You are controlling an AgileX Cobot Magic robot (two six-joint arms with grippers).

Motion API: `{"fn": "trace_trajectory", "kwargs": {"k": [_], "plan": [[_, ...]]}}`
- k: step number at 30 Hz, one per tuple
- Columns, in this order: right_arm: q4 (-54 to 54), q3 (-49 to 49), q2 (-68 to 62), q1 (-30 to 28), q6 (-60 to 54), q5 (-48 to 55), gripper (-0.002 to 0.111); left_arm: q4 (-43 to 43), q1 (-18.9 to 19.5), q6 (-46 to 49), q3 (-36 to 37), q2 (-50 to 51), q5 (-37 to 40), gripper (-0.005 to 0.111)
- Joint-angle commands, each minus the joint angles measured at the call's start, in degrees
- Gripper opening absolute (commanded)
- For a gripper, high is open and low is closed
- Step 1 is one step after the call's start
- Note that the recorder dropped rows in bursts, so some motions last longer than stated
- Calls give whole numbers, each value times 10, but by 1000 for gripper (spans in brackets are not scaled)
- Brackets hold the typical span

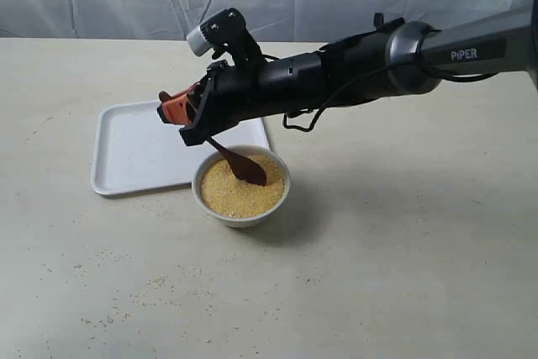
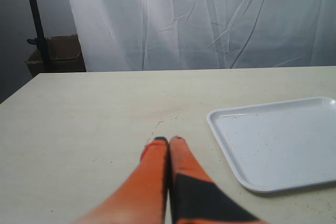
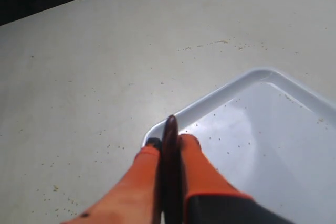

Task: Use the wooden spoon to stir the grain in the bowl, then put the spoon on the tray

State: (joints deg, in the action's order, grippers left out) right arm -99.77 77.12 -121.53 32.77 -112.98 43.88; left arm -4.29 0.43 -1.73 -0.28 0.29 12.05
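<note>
1. The right claw (image 3: 170,144) is clamped tight on the spoon (image 1: 238,163). Its orange fingers (image 3: 195,153) press the dark handle from both sides, and the handle's end pokes out a little past the tips.
2. From that claw the spoon slants down and back toward the arm, and its oval head rests in the grain (image 1: 231,197).
3. The bowl (image 1: 252,218) stands just below the right claw and a little behind its tips. The grain fills it nearly to the rim.
4. The tray (image 1: 134,153) lies beneath and ahead of the right claw and holds only a few specks. Its corner is just beside the bowl, but I cannot tell whether they touch.
5. The left claw (image 2: 168,141) is fully closed with its tips pressed together and grips nothing. It is held well above the table (image 2: 94,108), and the tray is near it, ahead and off to one side.
6. Loose grains dot the table around the bowl and ahead of both claws.
</note>
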Motion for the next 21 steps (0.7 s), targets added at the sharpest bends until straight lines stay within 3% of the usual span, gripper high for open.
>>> {"fn": "trace_trajectory", "kwargs": {"k": [1,21], "plan": [[-2,2,0,0,4,-3,-1,2,0,-2,3,-3,-3,0],[-2,-7,14,-2,57,49,-1,2,0,-2,3,-3,-3,0]]}}
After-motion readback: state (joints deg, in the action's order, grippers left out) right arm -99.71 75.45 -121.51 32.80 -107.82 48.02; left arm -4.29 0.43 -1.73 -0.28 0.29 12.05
